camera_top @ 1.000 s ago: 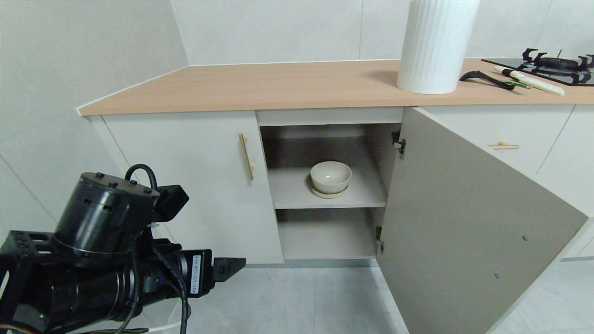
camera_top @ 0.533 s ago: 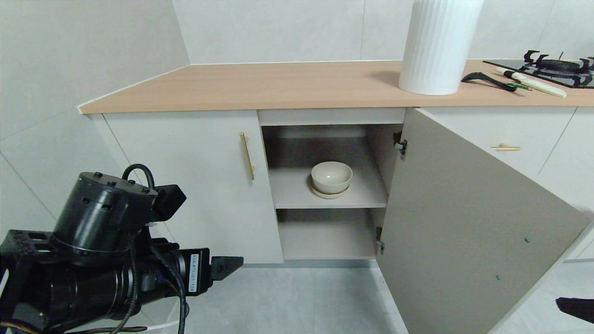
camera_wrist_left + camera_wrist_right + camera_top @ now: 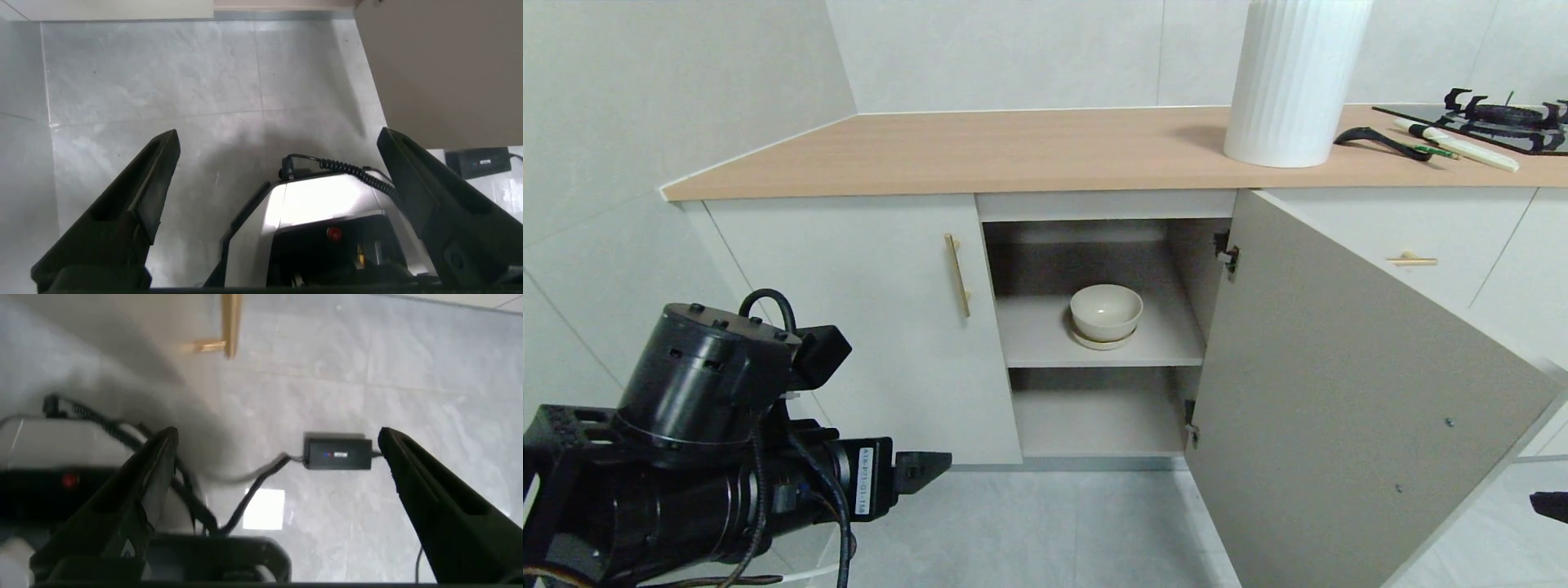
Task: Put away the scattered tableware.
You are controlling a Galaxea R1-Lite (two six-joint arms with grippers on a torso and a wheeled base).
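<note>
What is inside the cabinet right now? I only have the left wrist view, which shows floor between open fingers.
Observer: A bowl sits on a small plate on the upper shelf.
Operator: Any tableware left outside?
Observer: A black utensil and a pale utensil lie on the countertop near the stove.
Operator: Is the other arm carrying anything?
Observer: No, the right gripper is open and empty above the floor.
</note>
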